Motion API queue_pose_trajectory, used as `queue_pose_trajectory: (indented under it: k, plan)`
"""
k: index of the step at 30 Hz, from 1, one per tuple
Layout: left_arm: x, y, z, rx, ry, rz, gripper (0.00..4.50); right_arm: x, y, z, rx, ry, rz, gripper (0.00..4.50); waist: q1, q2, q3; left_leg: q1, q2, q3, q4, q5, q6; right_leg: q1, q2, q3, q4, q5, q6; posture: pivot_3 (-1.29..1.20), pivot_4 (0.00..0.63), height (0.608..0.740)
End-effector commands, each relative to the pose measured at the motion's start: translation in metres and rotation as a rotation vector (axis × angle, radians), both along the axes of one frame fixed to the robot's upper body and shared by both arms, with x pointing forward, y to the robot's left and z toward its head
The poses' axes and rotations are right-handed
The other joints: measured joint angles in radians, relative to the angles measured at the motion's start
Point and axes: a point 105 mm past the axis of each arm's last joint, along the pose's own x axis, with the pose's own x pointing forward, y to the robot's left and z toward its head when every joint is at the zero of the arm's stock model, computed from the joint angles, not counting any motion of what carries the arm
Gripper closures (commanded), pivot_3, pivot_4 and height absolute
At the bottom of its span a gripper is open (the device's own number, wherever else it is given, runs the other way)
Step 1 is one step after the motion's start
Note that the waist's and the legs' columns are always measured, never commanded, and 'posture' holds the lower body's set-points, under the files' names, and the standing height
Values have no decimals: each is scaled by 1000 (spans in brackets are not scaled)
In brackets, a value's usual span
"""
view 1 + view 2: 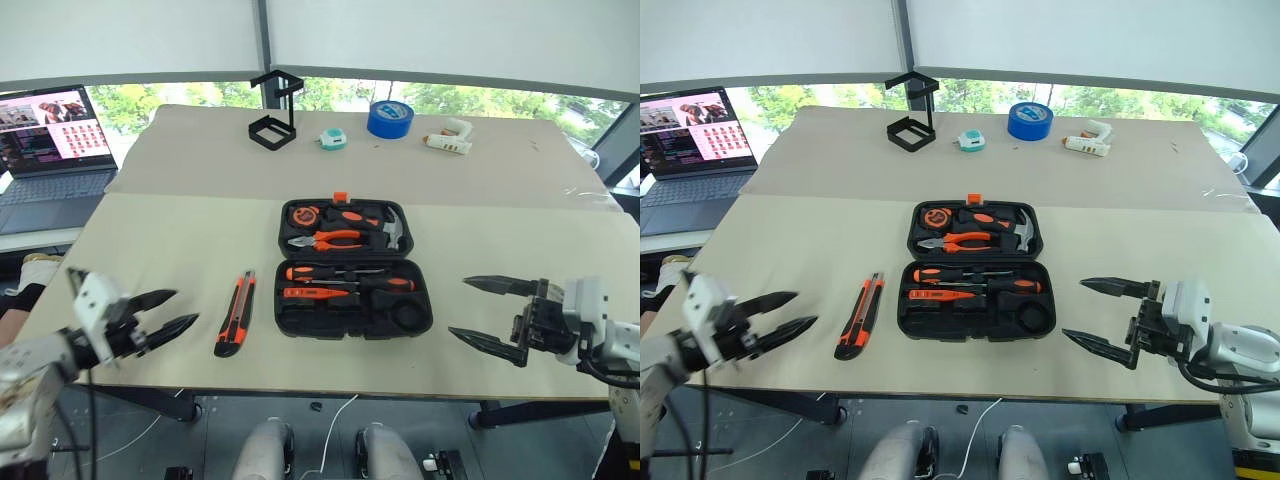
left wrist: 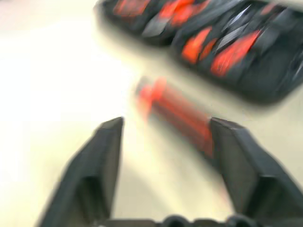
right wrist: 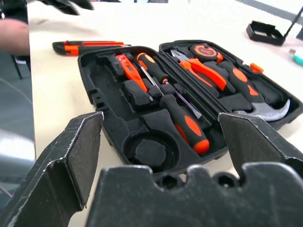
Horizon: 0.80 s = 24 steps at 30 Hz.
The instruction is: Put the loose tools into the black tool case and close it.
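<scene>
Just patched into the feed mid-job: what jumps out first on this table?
The black tool case lies open at the table's centre, orange-handled tools filling most slots. One utility knife still lies loose on the table just to the case's left. The left gripper and right gripper hang open and empty at the near edge, one on each side of the case.

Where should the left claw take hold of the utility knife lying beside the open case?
Probably mid-handle on the utility knife, from above, fingers spanning its narrow width. It lies flat, long axis parallel to the tool case edge, with bare table either side; the open left claw is closest.
</scene>
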Motion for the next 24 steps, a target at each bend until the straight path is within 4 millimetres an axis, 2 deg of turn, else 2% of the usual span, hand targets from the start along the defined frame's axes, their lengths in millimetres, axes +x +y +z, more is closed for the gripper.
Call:
queue_pose_trajectory:
  k: [1, 4, 6, 9, 12, 14, 17, 20, 24]
  plan:
    - [-29, 30, 5, 75, 0, 128, 33, -3, -11, 0, -35, -11, -10, 0, 1, 0, 0, 0, 0, 0, 0, 0, 0, 0, -1, 0, 0, -1, -1, 0, 150, 740]
    - [-44, 37, 5, 73, 50, 193, 33, -2, -13, -3, -15, 25, -11, 0, 4, 0, 0, 0, 1, 0, 0, -3, -5, -1, -3, 0, -1, -5, -8, 0, 150, 740]
    - [-47, 30, 3, 89, 103, 175, 33, -1, -8, -2, -16, 9, 15, 0, 8, 0, 0, 2, 1, 0, 0, -5, -7, -2, -4, -1, -1, -6, -10, 0, 150, 740]
    - [-39, 17, 9, 84, 109, 174, 33, 1, 2, 4, 8, -23, 54, 0, 8, 0, 0, 2, 1, 0, 0, -5, -8, -2, -5, -1, -1, -6, -10, 0, 150, 740]
    - [-17, -14, 26, -37, 84, 186, 33, -2, 24, 17, 69, -83, 143, 0, 9, 0, 0, 2, 1, 0, 0, -5, -8, -2, -4, -1, -1, -5, -9, 0, 150, 740]
    - [-7, -34, 29, -79, 95, 181, 33, -4, 36, 24, 116, -112, 181, 0, 6, 0, 0, 2, 1, -1, 0, -5, -7, 0, -2, -1, 0, -1, -2, 0, 150, 740]
    - [16, -65, 24, -155, 110, 265, 33, -14, 54, 31, 188, -130, 264, 0, 3, 1, -1, 2, 0, -1, 0, -1, 0, 2, -2, 1, 1, 0, 1, 0, 150, 740]
    - [22, -103, 13, -206, 158, 254, 33, -18, 67, 35, 250, -125, 317, 0, 1, 0, 0, 1, -1, -1, 0, -1, 0, 2, 0, 1, 2, 1, 1, 0, 150, 740]
    - [30, -121, 8, -216, 170, 274, 33, -19, 81, 39, 284, -130, 373, 0, -1, 0, 0, 2, -1, -1, 0, 0, -1, 2, 1, 2, 3, 1, 1, 0, 150, 740]
